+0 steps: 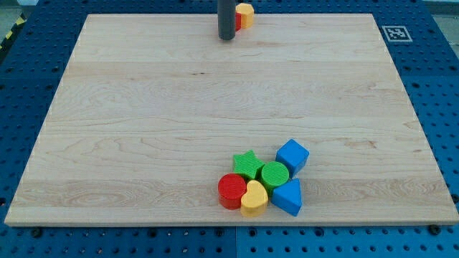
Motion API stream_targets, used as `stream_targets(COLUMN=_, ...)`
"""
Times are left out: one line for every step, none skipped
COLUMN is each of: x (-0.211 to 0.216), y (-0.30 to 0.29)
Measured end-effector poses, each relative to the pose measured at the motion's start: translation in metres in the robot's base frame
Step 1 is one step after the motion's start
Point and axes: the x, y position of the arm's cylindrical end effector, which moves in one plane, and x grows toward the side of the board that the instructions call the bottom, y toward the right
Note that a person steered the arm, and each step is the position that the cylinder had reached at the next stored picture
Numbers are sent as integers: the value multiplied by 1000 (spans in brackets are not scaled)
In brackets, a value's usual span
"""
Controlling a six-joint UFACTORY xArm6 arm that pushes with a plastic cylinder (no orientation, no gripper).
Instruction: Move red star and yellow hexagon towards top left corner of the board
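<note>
My tip [227, 38], a bare rod without jaws, stands at the board's [143, 107] top edge, near the yellow hexagon [246, 13]; a red block [238, 21], shape unclear, shows between them. Six other blocks cluster near the bottom edge.

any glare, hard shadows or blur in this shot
Camera view: even, soft light, with no glare on the wooden board. The blocks at the view's bottom, such as the blue cube, cast only faint shadows. My tip and the yellow block beside it look sharp, not blurred.
</note>
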Motion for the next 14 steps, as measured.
stream_targets(x=3, y=0)
stream_targets(x=23, y=0)
stream_targets(x=42, y=36)
stream_targets(x=42, y=116)
stream_targets(x=1, y=166)
stream_targets(x=-53, y=155)
stream_targets(x=-66, y=135)
stream_targets(x=-66, y=62)
stream_targets(x=-65, y=-24)
stream_targets(x=-56, y=-72)
stream_targets(x=-51, y=-77)
stream_targets(x=-65, y=-49)
stream_targets(x=-64, y=-54)
stream_targets(x=-65, y=-118)
